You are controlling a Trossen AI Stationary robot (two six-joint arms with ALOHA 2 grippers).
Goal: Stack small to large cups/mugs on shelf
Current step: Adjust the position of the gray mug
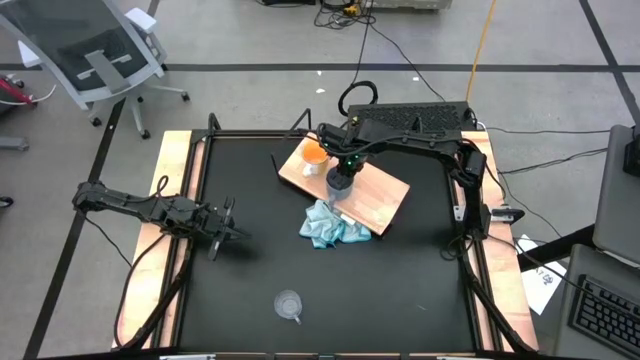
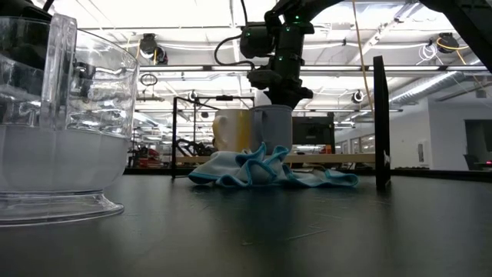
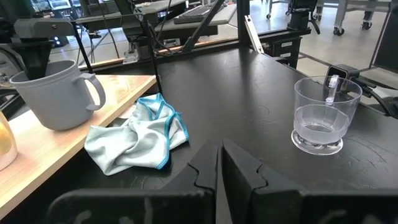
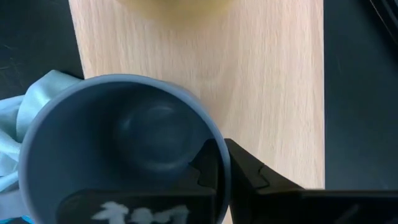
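Note:
A grey-blue mug (image 3: 53,93) stands upright on the light-wood shelf (image 1: 385,195), at the board's middle. My right gripper (image 4: 219,160) is above it, shut on its rim. An orange mug (image 1: 314,153) stands on the shelf's far left corner. The clear cup (image 1: 289,303) stands on the black table near the front edge. My left gripper (image 3: 221,168) hovers shut and holding nothing at the table's left side (image 1: 225,225). My right gripper holds the grey-blue mug by its rim (image 4: 222,146), on the side away from the handle (image 3: 93,90). One finger is inside the mug and one outside. The fingers come from above, pointing steeply down. The mug stays upright, its base seemingly on the shelf.
A crumpled light blue cloth (image 1: 333,225) lies on the table against the shelf's near edge, right beside the grey-blue mug. A raised frame (image 1: 190,180) runs round the black table. Open black table lies between the cloth and the clear cup.

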